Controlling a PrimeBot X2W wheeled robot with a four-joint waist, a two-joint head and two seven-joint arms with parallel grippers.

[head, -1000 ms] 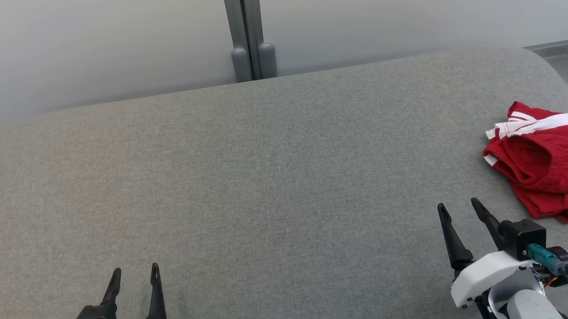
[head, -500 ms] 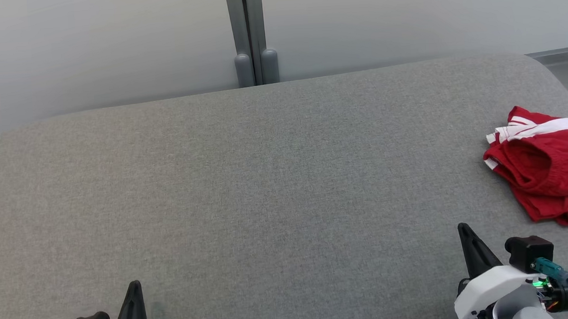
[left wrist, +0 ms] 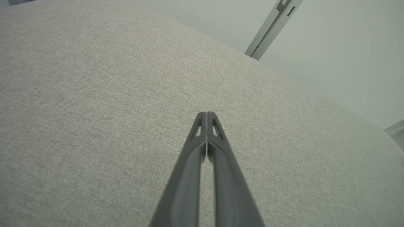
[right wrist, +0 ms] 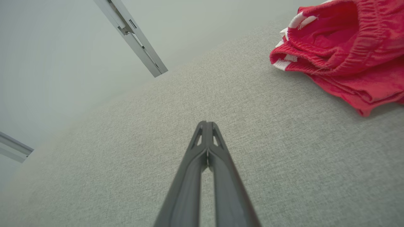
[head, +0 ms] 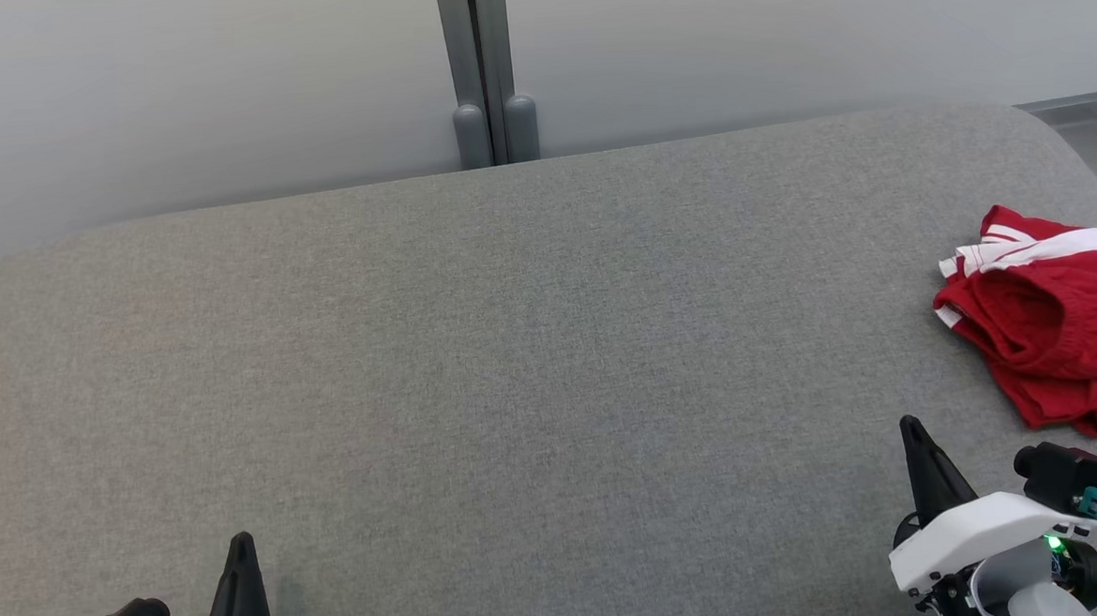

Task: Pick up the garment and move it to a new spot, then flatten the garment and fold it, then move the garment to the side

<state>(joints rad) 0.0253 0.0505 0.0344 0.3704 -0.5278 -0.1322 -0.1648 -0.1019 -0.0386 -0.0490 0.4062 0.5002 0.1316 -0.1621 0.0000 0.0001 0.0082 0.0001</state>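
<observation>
**Grey padded surface (head: 513, 347), red shorts (head: 1062, 347) at its right edge**

The shorts lie folded, white stripes showing. Left gripper (head: 240, 545) and right gripper (head: 912, 428) sit low in front, fingers pressed together, both empty; the right is nearer the shorts.
</observation>
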